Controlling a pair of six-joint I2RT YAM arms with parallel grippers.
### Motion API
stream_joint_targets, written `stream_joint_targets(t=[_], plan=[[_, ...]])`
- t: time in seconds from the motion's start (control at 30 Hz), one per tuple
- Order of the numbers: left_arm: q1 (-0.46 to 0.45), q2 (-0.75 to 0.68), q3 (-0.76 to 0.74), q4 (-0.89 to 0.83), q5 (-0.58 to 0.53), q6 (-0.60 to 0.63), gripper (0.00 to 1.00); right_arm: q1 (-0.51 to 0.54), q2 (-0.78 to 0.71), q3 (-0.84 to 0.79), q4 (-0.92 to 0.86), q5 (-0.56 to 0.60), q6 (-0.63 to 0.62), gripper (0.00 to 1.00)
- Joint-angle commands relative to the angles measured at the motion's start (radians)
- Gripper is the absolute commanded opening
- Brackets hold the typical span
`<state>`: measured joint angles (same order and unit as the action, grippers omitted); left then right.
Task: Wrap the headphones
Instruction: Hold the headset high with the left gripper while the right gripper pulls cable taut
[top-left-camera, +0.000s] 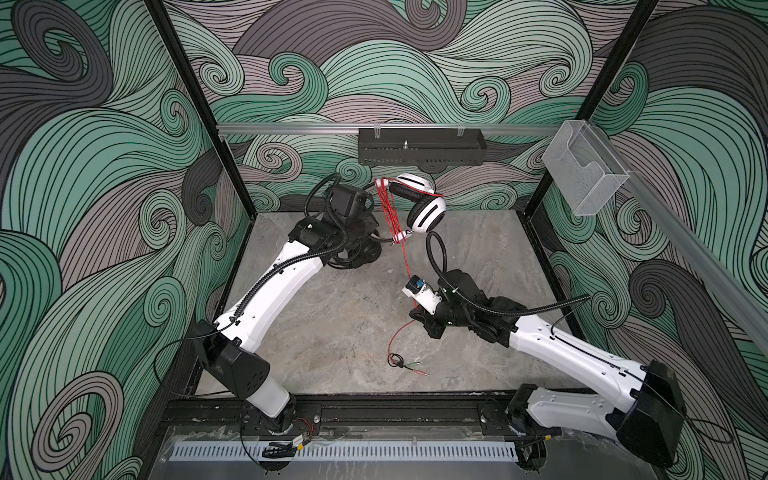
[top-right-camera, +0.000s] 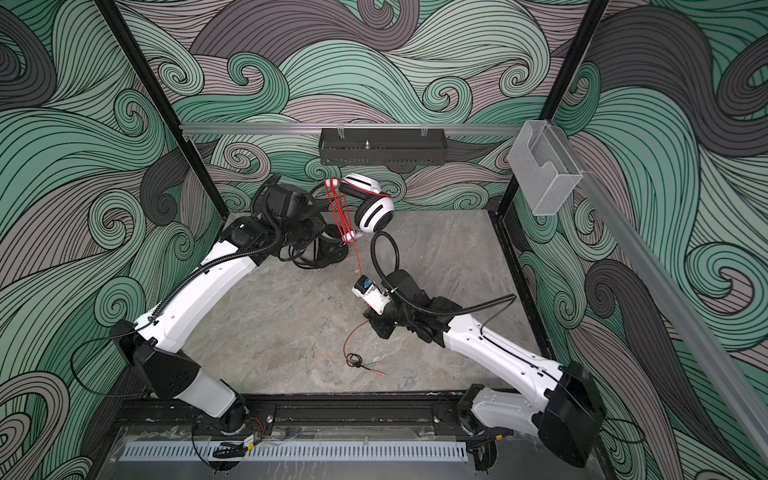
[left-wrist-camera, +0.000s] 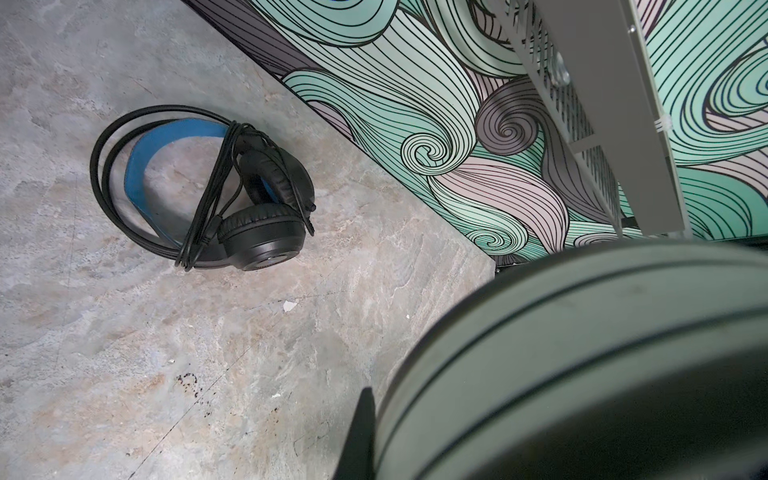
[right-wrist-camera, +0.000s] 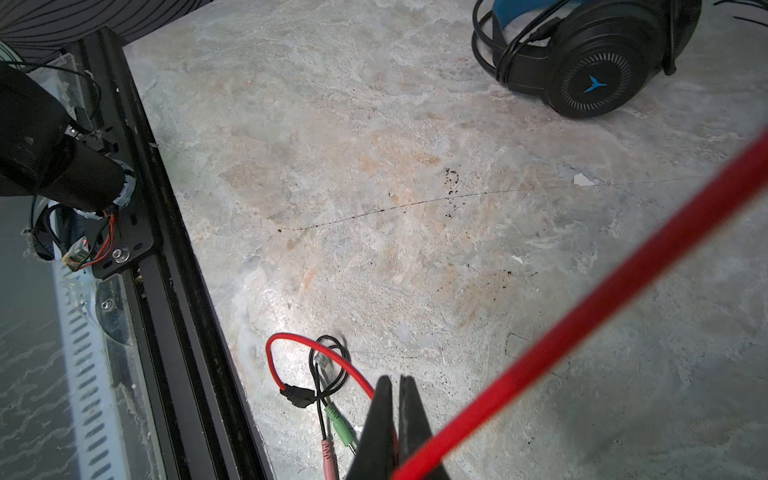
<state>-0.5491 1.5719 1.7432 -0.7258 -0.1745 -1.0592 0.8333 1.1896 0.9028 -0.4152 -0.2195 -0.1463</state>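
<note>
I find the left gripper (top-left-camera: 376, 232) shut on the white-and-black headset (top-left-camera: 426, 210). It holds the headset off the table (top-left-camera: 332, 332) at 12 o'clock, close above the back edge. In the left wrist view one black finger (left-wrist-camera: 360, 432) shows beside a blurred white-and-black curve of the headset. The contact point itself is hidden.

The red cord (top-left-camera: 388, 212) is wound in several turns across the headband. One strand leaves the windings and runs straight toward 5 o'clock, down to the right gripper (right-wrist-camera: 395, 380), just off the table centre. Its jaws are pressed together with the cord pinched between them. Past the gripper the cord falls slack to the table and ends in green and pink plugs (right-wrist-camera: 336, 436) at 6 o'clock, near the front frame rail (right-wrist-camera: 166, 291) but short of it.

The black headset (left-wrist-camera: 208, 191) lies on the table at 11 o'clock, with its black cord wound across the blue-lined band. It sits near the back edge, apart from the wall. In both top views it is partly under the left arm.

Clearances:
- A black tray (top-left-camera: 422, 145) hangs on the back rail above the raised headset; I cannot tell the gap between them.
- A clear bin (top-left-camera: 586, 174) sits on the side rail at 2 o'clock, well apart from both arms.
- Bare tabletop shows from 7 to 9 o'clock and at 1 to 2 o'clock.
- The right forearm spans the 4 o'clock sector.
</note>
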Motion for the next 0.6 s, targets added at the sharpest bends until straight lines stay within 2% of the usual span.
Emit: stream_joint_targets(t=[0.0, 0.1, 0.27, 0.43, 0.57], plan=[[0.017, -0.021, 0.065, 0.165, -0.057, -0.051, 0.0, 0.07, 0.005, 0.025, -0.118, -0.026, -0.039, 0.0], [0.009, 0.018, 0.095, 0.111, -0.143, 0.062, 0.0, 0.123, -0.009, 0.071, -0.152, -0.004, -0.057, 0.0], [-0.017, 0.073, 0.086, 0.052, -0.31, 0.275, 0.0, 0.141, -0.058, 0.159, -0.216, -0.029, -0.079, 0.0], [-0.096, 0.074, -0.001, 0.092, -0.488, 0.581, 0.0, 0.139, -0.08, 0.275, -0.302, -0.016, -0.13, 0.0], [-0.166, 0.025, -0.097, 0.151, -0.63, 0.847, 0.0, 0.137, -0.081, 0.355, -0.364, 0.044, -0.169, 0.0]])
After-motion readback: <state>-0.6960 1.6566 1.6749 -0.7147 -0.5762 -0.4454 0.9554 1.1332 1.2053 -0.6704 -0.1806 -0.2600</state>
